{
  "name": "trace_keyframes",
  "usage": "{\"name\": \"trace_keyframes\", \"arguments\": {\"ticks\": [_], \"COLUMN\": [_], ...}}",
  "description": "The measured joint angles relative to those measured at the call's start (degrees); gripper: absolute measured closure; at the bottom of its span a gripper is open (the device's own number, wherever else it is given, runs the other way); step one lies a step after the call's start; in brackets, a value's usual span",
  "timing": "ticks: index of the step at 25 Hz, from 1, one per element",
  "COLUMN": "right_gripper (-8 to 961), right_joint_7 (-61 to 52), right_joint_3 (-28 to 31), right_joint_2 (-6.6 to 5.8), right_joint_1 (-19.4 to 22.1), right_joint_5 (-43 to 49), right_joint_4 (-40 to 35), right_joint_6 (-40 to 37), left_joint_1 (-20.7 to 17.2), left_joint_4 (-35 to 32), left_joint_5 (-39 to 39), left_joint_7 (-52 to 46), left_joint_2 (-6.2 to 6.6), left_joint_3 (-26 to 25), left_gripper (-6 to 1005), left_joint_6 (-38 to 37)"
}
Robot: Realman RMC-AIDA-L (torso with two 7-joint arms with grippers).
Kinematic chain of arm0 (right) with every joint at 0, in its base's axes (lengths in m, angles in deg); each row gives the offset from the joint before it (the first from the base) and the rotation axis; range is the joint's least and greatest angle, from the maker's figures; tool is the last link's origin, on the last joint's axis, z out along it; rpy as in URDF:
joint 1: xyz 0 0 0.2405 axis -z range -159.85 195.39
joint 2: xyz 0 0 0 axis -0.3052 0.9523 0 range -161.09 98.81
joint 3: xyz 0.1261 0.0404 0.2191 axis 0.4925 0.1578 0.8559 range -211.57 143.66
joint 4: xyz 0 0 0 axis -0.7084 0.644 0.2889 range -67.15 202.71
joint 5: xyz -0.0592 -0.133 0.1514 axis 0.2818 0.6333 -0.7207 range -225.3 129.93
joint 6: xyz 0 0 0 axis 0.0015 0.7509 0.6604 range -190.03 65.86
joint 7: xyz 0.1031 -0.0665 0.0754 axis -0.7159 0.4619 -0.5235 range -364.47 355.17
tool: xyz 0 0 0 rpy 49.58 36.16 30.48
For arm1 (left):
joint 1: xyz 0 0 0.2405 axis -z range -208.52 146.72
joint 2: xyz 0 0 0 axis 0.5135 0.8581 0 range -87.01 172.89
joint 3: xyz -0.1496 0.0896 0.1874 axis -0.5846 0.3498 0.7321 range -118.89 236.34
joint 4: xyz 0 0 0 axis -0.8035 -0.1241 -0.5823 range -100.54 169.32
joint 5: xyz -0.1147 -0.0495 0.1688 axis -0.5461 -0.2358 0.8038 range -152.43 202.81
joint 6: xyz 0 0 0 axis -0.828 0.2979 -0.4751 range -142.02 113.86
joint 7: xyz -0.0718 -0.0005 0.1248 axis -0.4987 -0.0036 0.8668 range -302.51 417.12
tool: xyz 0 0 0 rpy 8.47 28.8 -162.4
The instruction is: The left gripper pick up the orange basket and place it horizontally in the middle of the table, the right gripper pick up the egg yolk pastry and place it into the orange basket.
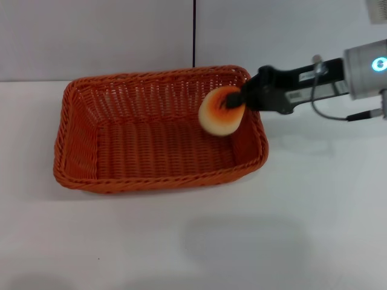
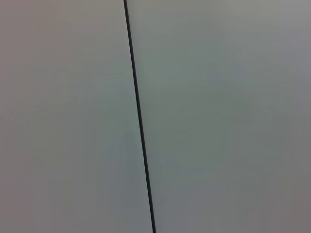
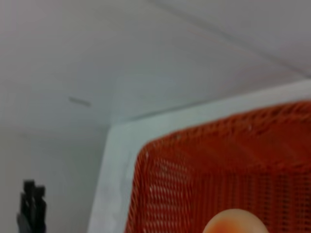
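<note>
Head view: small round cream-sided, orange-topped egg yolk pastry [image 1: 221,112] held above the right end of the large rectangular orange woven basket [image 1: 109,179], centre of the frame.

Pinched between the jaws of the blocky black right gripper [image 1: 233,102], reaching in from the upper right, pastry tilted, apparently clear of the basket floor; likely carried over the rim for a release inside. Basket lying lengthwise on the broad white table [image 1: 193,241]. Left gripper out of sight, probably parked.
</note>
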Motion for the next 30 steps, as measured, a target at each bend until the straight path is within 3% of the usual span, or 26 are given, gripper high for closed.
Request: {"name": "trace_keyframes", "arguments": {"ticks": [4, 10, 16, 23, 30], "right_gripper": [921, 765, 650, 570, 569], "right_joint_7": [0.74, 1.48, 3.9, 8.23, 24.28], "right_joint_3": [-1.72, 4.49, 4.59, 4.52, 5.11], "right_joint_2": [-0.13, -0.85, -1.11, -0.58, 0.21], "right_joint_1": [-1.08, 1.49, 2.3, 3.14, 6.72], "right_joint_5": [0.09, -0.8, -3.08, -12.44, -25.46], "right_joint_4": [1.91, 1.76, 2.06, -3.07, -3.25], "right_joint_6": [-2.03, -5.65, -4.47, 0.52, -1.37], "left_joint_1": [-0.16, -0.52, -0.17, 0.19, -1.37], "left_joint_4": [0.54, 0.63, 0.65, 1.03, 2.97], "left_joint_5": [0.0, 0.08, 0.4, 0.42, 0.06], "left_joint_7": [0.12, 0.15, 0.16, 0.16, 0.15], "left_joint_2": [-0.02, -0.03, 0.1, 0.02, -0.12], "left_joint_3": [-0.04, -0.05, -0.05, -0.05, -1.04], "left_gripper": [275, 275, 274, 274, 272], "left_joint_6": [-0.01, -0.24, -0.05, 0.3, 0.16]}}
